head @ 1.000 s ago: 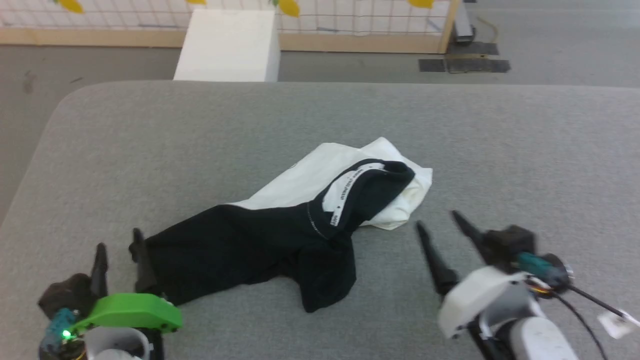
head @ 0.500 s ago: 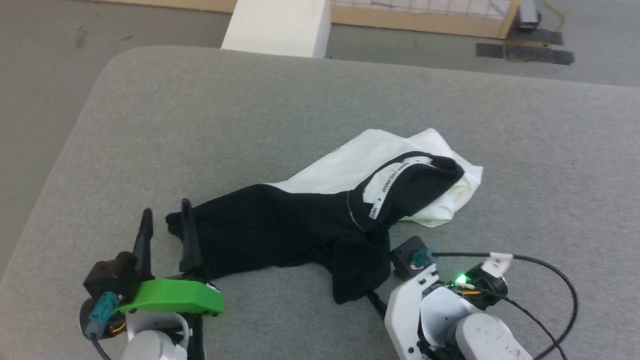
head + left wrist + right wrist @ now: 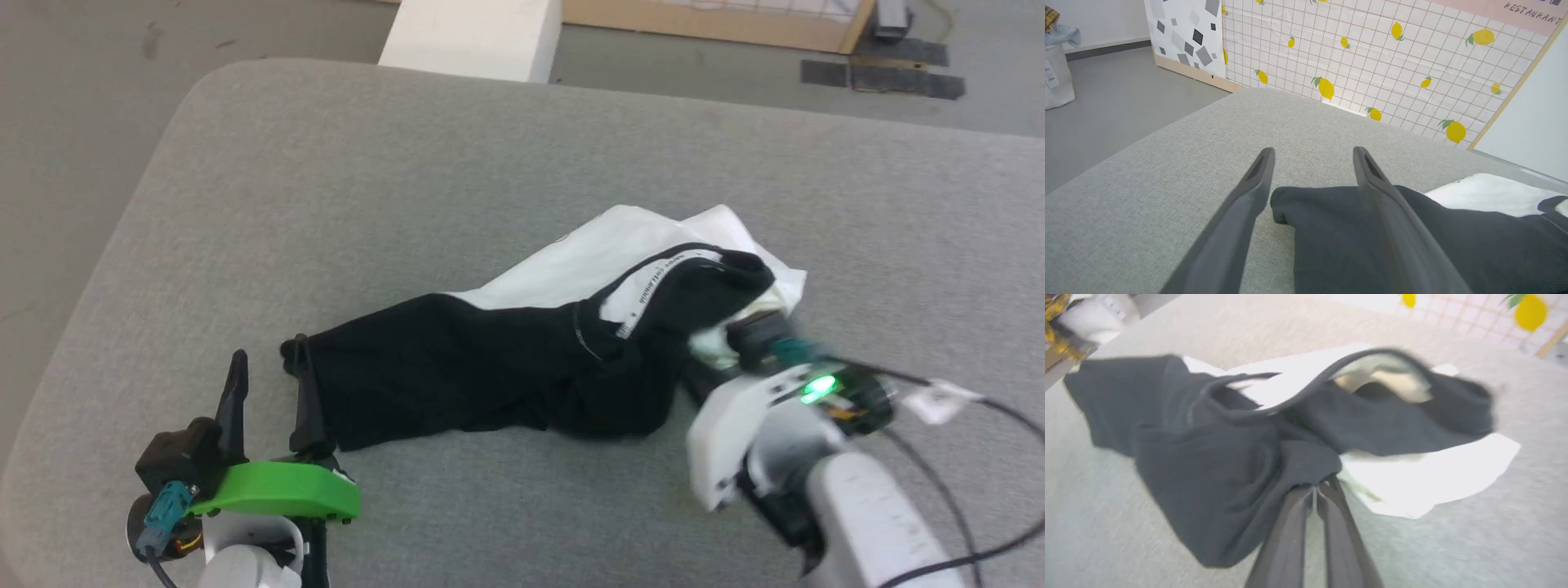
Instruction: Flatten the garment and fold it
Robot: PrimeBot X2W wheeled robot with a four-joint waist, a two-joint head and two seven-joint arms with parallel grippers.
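Your right pincer (image 3: 1314,486) is clenched on a black fold of the crumpled white-bodied, black-sleeved shirt (image 3: 506,367). Its length runs across the grey fabric counter (image 3: 408,163) to your left pincer (image 3: 1312,153), spread wide astride the sleeve end.

The left gripper (image 3: 269,351) had long dark fingers (image 3: 233,400), a bright green cover (image 3: 277,490) and a teal plug (image 3: 159,506). The right gripper (image 3: 1315,486) had a white housing (image 3: 731,437), green light (image 3: 819,386) and black cables (image 3: 939,490).

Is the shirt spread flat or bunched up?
Bunched. The shirt lies crumpled, black sleeve heaped over the white body, collar standing up; the right gripper is shut on black cloth.
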